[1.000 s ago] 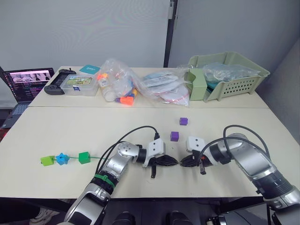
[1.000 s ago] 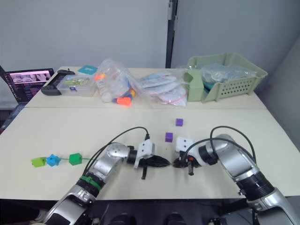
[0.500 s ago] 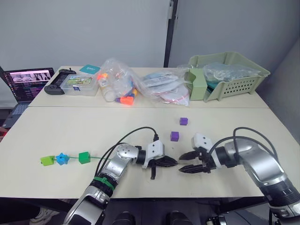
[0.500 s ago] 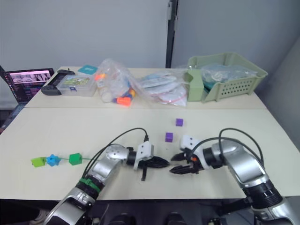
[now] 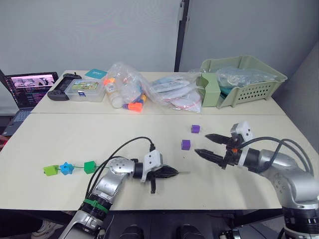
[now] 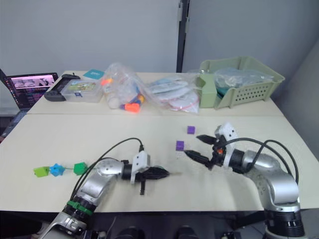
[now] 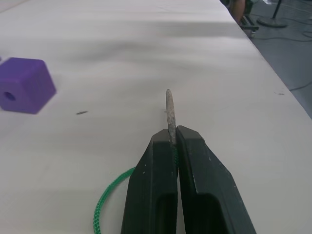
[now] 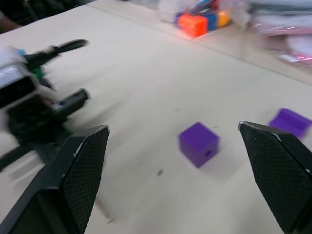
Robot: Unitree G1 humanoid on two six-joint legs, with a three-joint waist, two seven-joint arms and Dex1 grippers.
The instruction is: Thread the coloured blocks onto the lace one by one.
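My left gripper [image 5: 173, 173] rests low on the table, shut on the grey tip of the green lace [image 7: 169, 109]. The lace [image 5: 103, 167] trails left to three threaded blocks: dark green [image 5: 89, 167], blue [image 5: 66, 168] and lime green [image 5: 50, 170]. Two purple blocks lie loose on the table, one nearer [image 5: 186, 144] and one farther back [image 5: 195, 129]. To the right of the nearer purple block [image 8: 198, 143] my right gripper [image 5: 202, 144] hovers above the table, open and holding nothing, with its fingers pointing left at that block.
Along the back table stand a laptop [image 5: 30, 88], a clear box [image 5: 83, 90], bags of toys [image 5: 124, 89] with orange pieces [image 5: 133, 105], and a green basket [image 5: 244, 79]. Black cables loop over the table beside both arms.
My right gripper has opened, drawn away from the left gripper, and risen to the right beside the purple blocks. The left gripper has slid a little left, still shut on the lace tip.
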